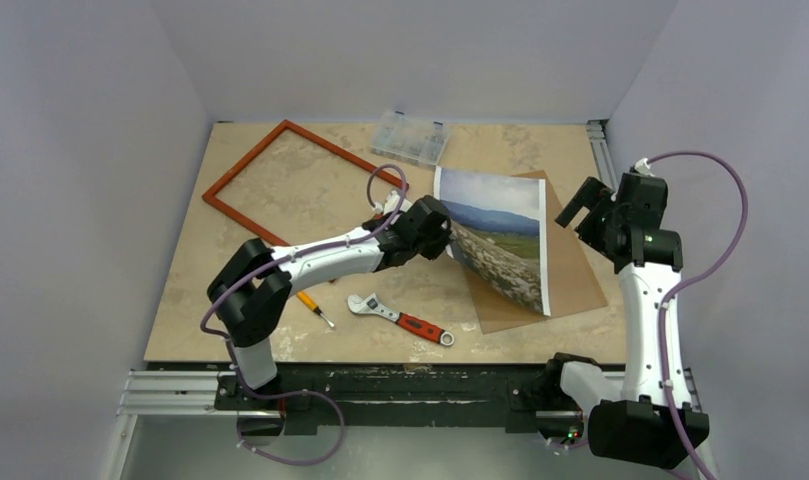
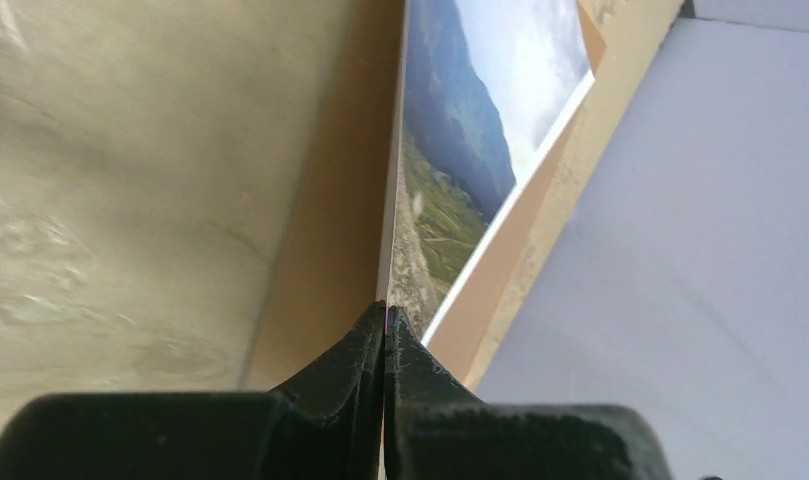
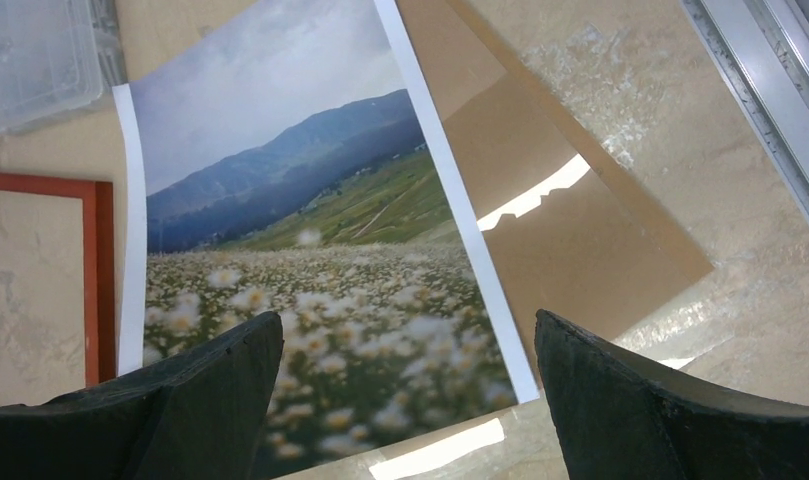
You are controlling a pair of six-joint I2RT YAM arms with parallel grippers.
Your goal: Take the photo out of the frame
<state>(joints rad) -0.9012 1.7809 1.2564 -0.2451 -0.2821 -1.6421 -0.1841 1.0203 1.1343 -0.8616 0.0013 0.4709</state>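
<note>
Left tool pinches photo (right tool agape) over, seemingly, backing board, near wrench.

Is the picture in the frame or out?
Out. The photo sits apart from the bare frame, one edge pinched by the left tool.

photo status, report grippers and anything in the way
Left gripper shut on photo, left edge raised off backing board. Right gripper open, hovering near photo. Frame empty, lying apart at far left. Nothing blocking.
</note>
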